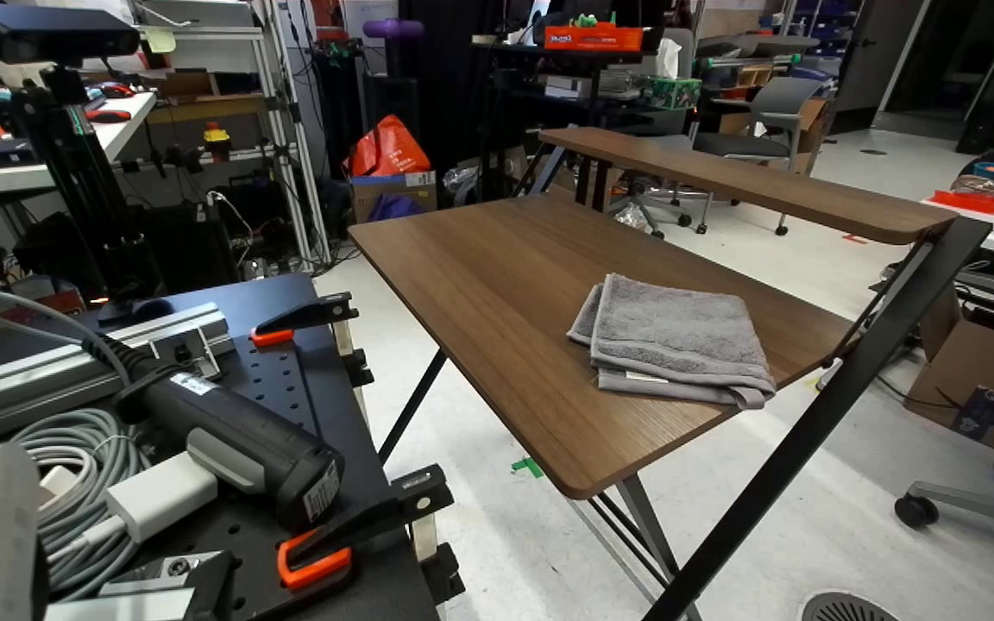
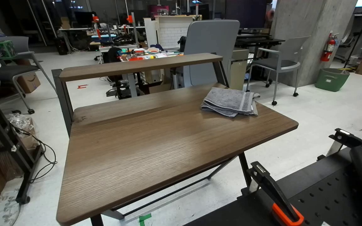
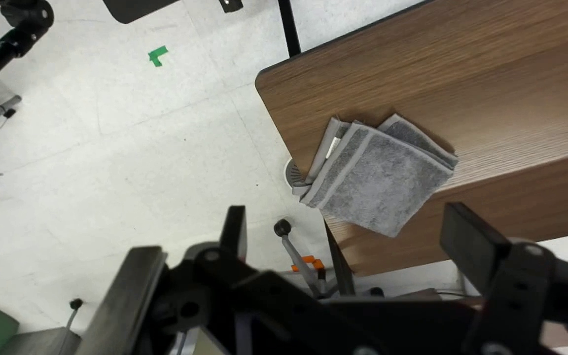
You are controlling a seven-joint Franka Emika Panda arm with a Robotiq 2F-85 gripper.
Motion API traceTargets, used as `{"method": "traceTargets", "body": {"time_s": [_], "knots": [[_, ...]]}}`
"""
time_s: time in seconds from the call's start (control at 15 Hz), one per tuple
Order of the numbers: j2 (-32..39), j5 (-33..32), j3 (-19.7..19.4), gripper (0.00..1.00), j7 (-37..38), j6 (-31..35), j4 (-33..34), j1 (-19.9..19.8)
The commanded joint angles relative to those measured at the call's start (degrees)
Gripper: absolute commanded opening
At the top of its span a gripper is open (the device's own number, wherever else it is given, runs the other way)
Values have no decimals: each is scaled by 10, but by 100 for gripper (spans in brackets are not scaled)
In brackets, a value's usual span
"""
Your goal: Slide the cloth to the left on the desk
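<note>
Cloth (image 1: pixel 676 335): grey, fuzzy, folded | desk (image 1: pixel 514 285): brown wood-grain, rounded corners

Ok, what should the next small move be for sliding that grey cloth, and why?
Probably lower the jaws toward the cloth: they stand open in the wrist view, and both exterior views show it folded on the desk, neither jaw near it.
</note>
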Motion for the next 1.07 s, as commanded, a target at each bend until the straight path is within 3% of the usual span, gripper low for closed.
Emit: {"method": "traceTargets", "body": {"time_s": [0.0, 0.07, 0.4, 1.0], "knots": [[148, -22, 19, 100, 56, 47, 81, -54], [183, -28, 21, 100, 71, 57, 101, -63], [346, -93, -42, 100, 161, 75, 196, -19], [576, -97, -178, 100, 293, 138, 349, 114]]}}
